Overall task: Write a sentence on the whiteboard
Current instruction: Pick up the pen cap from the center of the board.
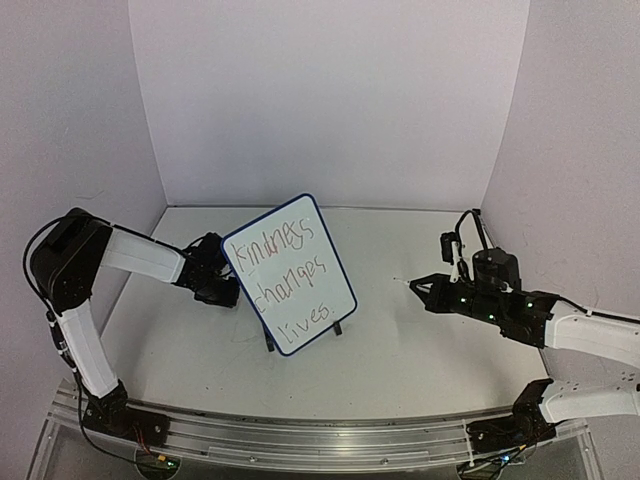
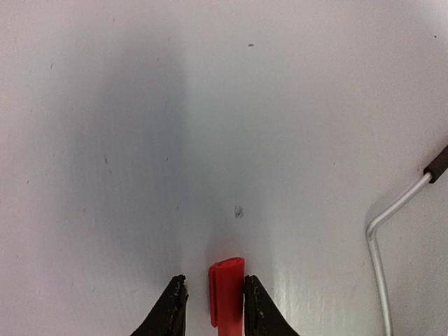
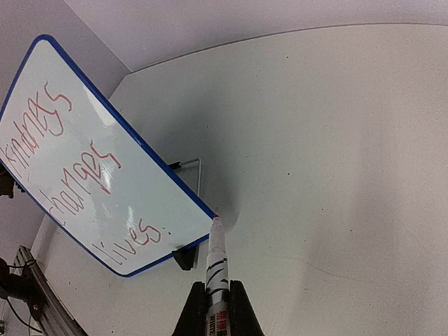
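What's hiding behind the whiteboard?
The left gripper is behind the whiteboard, a red cap between its jaws, beside the wire stand. From above, the board hides its fingertips.

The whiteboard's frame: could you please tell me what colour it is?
The frame is dark blue, clearest in the right wrist view.

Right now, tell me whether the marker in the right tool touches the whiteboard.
No: the top view shows bare table between the marker's tip and the whiteboard.
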{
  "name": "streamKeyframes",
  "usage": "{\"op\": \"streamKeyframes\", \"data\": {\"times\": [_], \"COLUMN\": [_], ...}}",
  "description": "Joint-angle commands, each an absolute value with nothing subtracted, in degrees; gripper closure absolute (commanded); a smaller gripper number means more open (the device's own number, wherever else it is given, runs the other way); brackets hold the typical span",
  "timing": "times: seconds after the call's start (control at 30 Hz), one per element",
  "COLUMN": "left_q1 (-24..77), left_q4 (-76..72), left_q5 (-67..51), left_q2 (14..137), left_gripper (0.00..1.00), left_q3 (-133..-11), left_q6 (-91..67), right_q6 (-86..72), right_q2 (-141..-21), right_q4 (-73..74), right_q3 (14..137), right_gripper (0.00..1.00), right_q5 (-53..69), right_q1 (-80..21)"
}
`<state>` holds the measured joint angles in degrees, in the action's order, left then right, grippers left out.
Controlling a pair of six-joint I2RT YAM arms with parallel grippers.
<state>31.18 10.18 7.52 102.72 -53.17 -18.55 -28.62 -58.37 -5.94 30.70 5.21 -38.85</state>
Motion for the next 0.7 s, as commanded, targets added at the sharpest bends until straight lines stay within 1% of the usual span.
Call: {"op": "streamKeyframes", "data": {"times": [0.0, 0.2, 0.47, 0.57, 0.67], "left_q1": [31.03, 31.02, 30.94, 30.94, 30.94], "left_q4": [14.72, 12.52, 14.34, 15.22, 15.87], "left_q5": [8.01, 3.45, 2.66, 3.50, 4.55], "left_q2": [98.09, 96.06, 101.39, 102.56, 103.20], "left_gripper": [0.71, 0.69, 0.69, 0.71, 0.75], "left_q3": [-50.16, -48.97, -54.32, -55.78, -56.09], "left_q6": [-20.63, -18.46, -14.83, -14.33, -14.70], "right_q6": [-29.09, -29.16, -29.61, -29.79, -29.84], "right_q2": [-57.65, -57.62, -55.86, -55.27, -55.02], "right_q4": [-6.50, -6.63, -6.60, -6.59, -6.59], "right_q3": [30.39, 30.00, 29.21, 28.89, 28.74], "right_gripper": [1.00, 1.00, 1.00, 1.00, 1.00], "right_q5": [4.32, 4.34, 4.26, 4.17, 4.11], "right_q1": [-38.60, -38.57, -38.59, -38.58, -38.62]}}
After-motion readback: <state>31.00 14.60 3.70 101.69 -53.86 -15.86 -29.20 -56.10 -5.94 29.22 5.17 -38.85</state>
